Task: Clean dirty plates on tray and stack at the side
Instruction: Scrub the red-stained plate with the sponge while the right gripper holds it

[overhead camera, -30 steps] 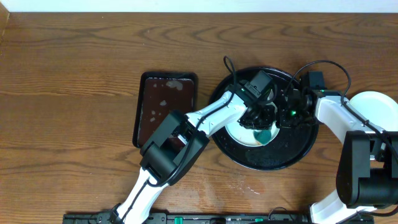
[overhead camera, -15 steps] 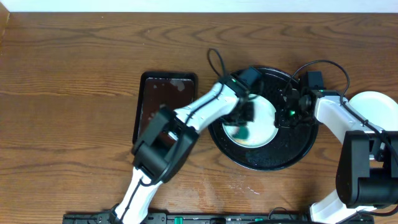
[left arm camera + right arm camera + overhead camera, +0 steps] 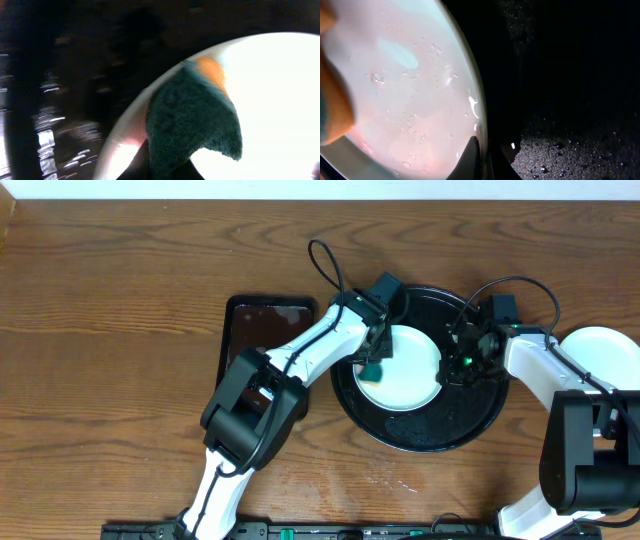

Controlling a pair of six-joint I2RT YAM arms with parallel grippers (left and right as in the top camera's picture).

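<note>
Wood-grain tabletop [image 3: 100, 330] bears a black tray [image 3: 445, 438] holding one plate [image 3: 410, 370]

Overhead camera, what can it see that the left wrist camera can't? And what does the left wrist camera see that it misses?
Only overhead: the left arm and the right arm, the brown tray, the wooden table, and a second plate at the right edge.
Only left wrist: wet shiny streaks on the black tray.
Both: the green sponge with its orange patch at the edge of the white plate, which sits on the black tray.
</note>
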